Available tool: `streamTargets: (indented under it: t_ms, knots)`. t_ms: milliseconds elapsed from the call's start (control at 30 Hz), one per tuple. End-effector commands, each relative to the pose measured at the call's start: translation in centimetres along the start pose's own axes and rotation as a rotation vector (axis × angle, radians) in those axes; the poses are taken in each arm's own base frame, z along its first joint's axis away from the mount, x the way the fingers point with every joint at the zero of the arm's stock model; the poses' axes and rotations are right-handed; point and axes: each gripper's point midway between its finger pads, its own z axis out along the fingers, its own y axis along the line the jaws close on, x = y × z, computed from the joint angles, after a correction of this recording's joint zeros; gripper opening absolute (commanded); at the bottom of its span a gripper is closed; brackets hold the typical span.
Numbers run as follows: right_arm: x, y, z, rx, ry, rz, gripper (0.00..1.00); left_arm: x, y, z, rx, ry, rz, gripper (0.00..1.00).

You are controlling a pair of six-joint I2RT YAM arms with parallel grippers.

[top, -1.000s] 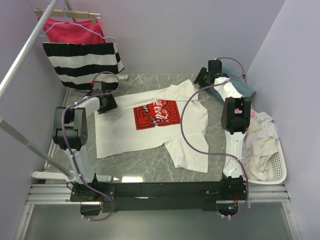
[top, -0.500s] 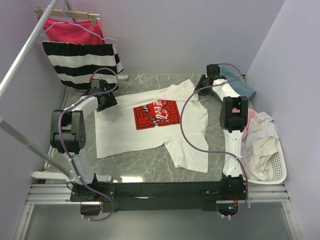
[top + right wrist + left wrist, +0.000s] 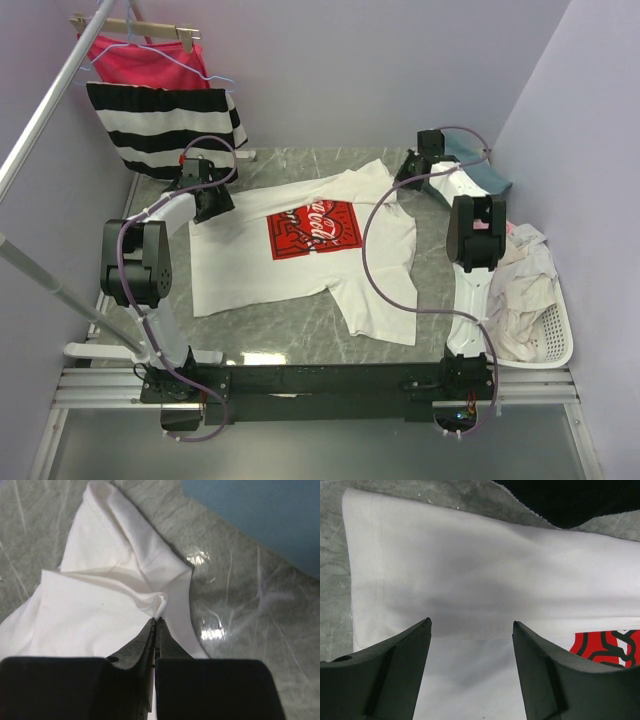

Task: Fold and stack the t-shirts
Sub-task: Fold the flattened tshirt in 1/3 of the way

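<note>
Early stage: a first fold made, nothing stacked. Left gripper [image 3: 471,628] hovers wide open over the bottom hem of the white logo t-shirt [image 3: 300,270], holding nothing. That shirt lies mid-surface [image 3: 280,335], far side folded in, print up. Right gripper [image 3: 156,623] is closed, pinching a pucker of its right sleeve. The teal-blue t-shirt [image 3: 492,180] sits at the far right; can't tell if it's folded. The white laundry basket [image 3: 562,335] at the right edge holds crumpled pale t-shirts [image 3: 520,285], all left to do.
</note>
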Motion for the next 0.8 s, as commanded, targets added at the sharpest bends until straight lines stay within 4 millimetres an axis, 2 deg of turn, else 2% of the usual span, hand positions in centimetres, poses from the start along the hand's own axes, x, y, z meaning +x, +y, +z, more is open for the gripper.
streamTargets:
  t_ms: [0,167,267,300,400,433,467,500,567,600,633,700,767]
  knots:
    - [-3.1,2.8,-4.6,-0.085,-0.109,-0.047,0.00,-1.5,-1.2,-1.0,0.041,-0.042,-0.012,0.72]
    - [-0.7,3.6,-6.2,-0.127,-0.057,-0.099,0.00,-1.2,-1.3,-0.5,0.046,-0.023,-0.010,0.71]
    - [2.0,3.8,-6.7,-0.173,0.029,-0.134,0.00,-0.9,-1.3,-0.2,0.047,-0.012,-0.007,0.71]
    - [3.1,4.0,-6.8,-0.175,0.061,-0.149,0.00,-0.7,-1.3,-0.1,0.047,-0.006,-0.007,0.71]
    - [7.7,2.7,-7.1,-0.115,0.164,-0.187,0.00,-0.6,-1.3,0.1,0.043,0.001,-0.002,0.70]
    - [9.7,1.3,-7.3,-0.075,0.203,-0.192,0.04,-0.6,-1.3,0.2,0.041,0.003,0.000,0.70]
    - [10.7,0.7,-7.5,-0.056,0.226,-0.186,0.13,-0.5,-1.2,0.3,0.037,0.007,0.002,0.70]
    - [13.0,-0.5,-7.7,-0.023,0.278,-0.180,0.18,-0.3,-1.2,0.4,0.038,0.010,0.005,0.70]
    - [13.6,-1.6,-8.9,0.045,0.258,-0.186,0.22,-0.3,-1.2,0.6,0.039,0.014,0.005,0.70]
    - [14.6,-2.7,-9.3,0.085,0.266,-0.179,0.27,-0.2,-1.2,0.7,0.038,0.019,0.005,0.70]
    - [13.6,-2.3,-10.4,0.085,0.210,-0.176,0.29,-0.1,-1.2,0.8,0.040,0.021,0.007,0.70]
    - [11.8,-1.6,-11.9,0.077,0.116,-0.158,0.43,0.0,-1.2,1.0,0.038,0.026,0.006,0.70]
    - [10.0,-0.8,-12.3,0.062,0.045,-0.165,0.55,0.1,-1.3,1.1,0.044,0.030,0.005,0.70]
